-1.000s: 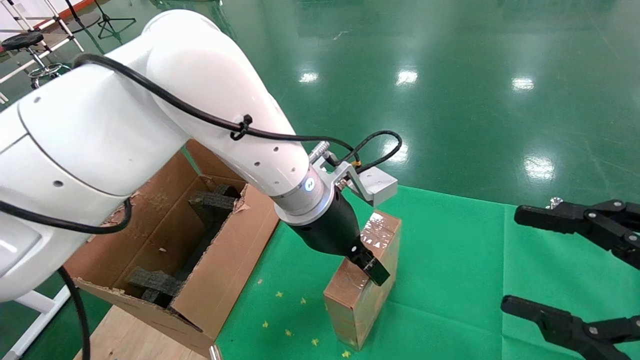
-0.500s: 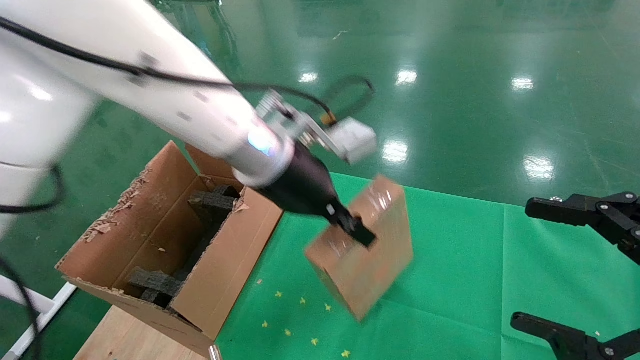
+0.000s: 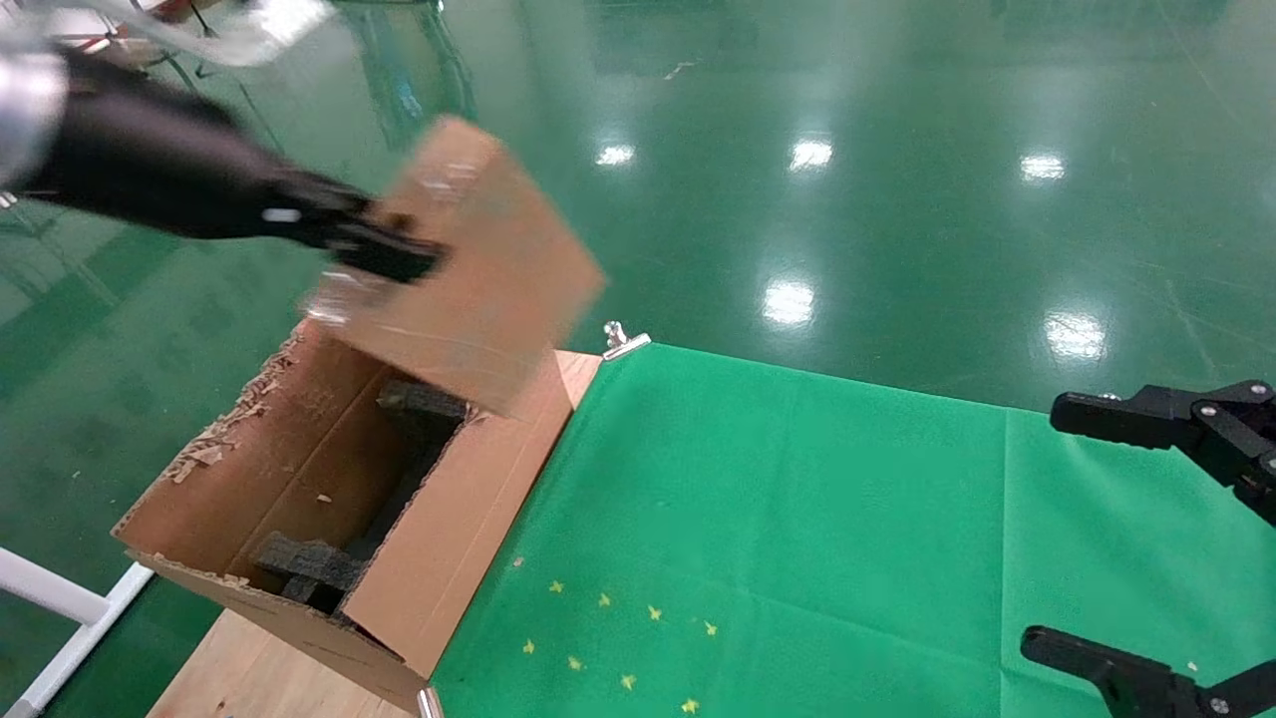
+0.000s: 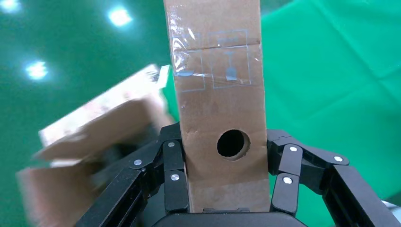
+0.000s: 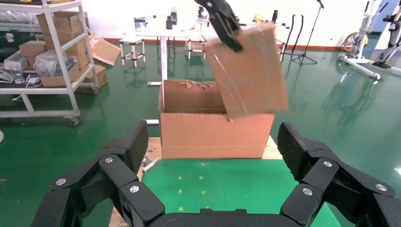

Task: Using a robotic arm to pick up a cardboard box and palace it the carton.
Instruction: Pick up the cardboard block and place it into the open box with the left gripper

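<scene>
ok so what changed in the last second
The left gripper, shut on the cardboard box, lifted it off the green cloth and swung it left, tilted, above the carton. The carton stayed put; the right gripper opened wider at the right, barely shifting.

The left pincer (image 3: pixel 399 249) has swung up and to the left, carrying the cardboard box (image 3: pixel 469 269) off the green worktop (image 3: pixel 797 519), where it stood a second ago; the box now hangs tilted above the far end of the carton (image 3: pixel 329 499).
</scene>
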You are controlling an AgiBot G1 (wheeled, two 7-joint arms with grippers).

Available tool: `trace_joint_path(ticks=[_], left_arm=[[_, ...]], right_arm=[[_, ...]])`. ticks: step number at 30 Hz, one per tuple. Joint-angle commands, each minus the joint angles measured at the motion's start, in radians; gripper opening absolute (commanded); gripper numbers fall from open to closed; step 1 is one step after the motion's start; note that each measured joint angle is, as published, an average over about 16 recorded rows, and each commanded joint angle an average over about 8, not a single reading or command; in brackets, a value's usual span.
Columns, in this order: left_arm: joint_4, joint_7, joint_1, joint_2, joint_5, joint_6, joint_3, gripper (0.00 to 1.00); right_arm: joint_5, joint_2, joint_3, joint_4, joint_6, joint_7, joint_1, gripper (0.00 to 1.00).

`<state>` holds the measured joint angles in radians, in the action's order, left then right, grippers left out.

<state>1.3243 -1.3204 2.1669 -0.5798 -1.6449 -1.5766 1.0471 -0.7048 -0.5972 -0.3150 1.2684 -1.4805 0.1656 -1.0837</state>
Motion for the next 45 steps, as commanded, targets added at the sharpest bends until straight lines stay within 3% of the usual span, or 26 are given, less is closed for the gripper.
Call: trace_joint_path(ticks=[1,6,11,22,33,45], left_arm=[[-0.006,0.048,0.039,0.059,-0.001,-0.007,0.007,0.0],[-0.045,0.129,0.06,0.132,-0.067,0.009,0.076,0.0],[-0.188,0.263,-0.021,0.155,-0.063,0.102,0.119,0.0],[-0.676,0.559,-0.2,0.047,-0.019,0.302,0.159,0.0],[-1.007,0.63,-0.258,-0.058,-0.027,0.374,0.173,0.0],[-1.229,0.635,-0.331,-0.163,-0.033,0.488,0.18,0.0]], right_arm=[[0.0,0.0,0.0,0.0,0.0,0.0,0.0,1.0],[0.0,0.0,0.0,0.0,0.0,0.0,0.0,1.0],[0.0,0.0,0.0,0.0,0.0,0.0,0.0,1.0],[0.0,0.0,-0.001,0.0,0.0,0.0,0.0,1.0],[0.001,0.0,-0.001,0.0,0.0,0.0,0.0,1.0],[0.001,0.0,-0.001,0.0,0.0,-0.001,0.0,1.0]])
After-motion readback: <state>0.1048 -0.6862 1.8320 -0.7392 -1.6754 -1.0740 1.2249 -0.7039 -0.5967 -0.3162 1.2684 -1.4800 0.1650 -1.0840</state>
